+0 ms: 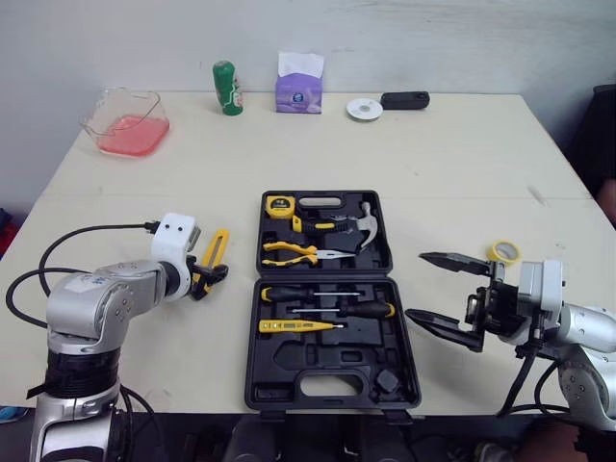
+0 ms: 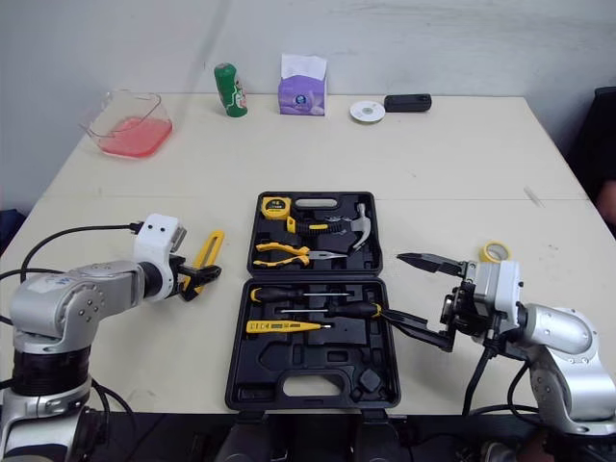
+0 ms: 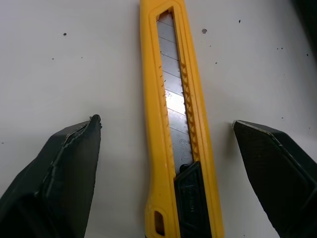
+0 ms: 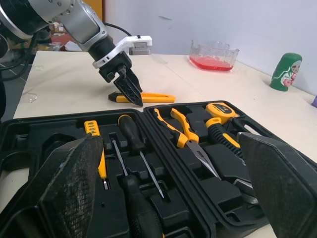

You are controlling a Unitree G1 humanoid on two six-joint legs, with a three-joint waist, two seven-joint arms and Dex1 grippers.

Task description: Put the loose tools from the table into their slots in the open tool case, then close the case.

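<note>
The black tool case [image 1: 332,371] lies open at the table's front centre. It holds a tape measure [image 1: 280,204], a hammer [image 1: 358,223], pliers [image 1: 294,253], two screwdrivers [image 1: 332,294] and a yellow tester [image 1: 289,325]. A yellow utility knife [image 1: 216,248] lies on the table left of the case. My left gripper [image 3: 166,121] is open, low over the knife's [image 3: 173,114] handle end, one finger on each side and not touching it. My right gripper [image 1: 417,285] stands wide open just right of the case, holding nothing.
A yellow tape roll [image 1: 503,252] lies beside my right wrist. Along the far edge stand a glass dish with pink liquid [image 1: 127,122], a green bottle [image 1: 227,88], a purple tissue box [image 1: 299,85], a white disc [image 1: 365,109] and a black object [image 1: 404,99].
</note>
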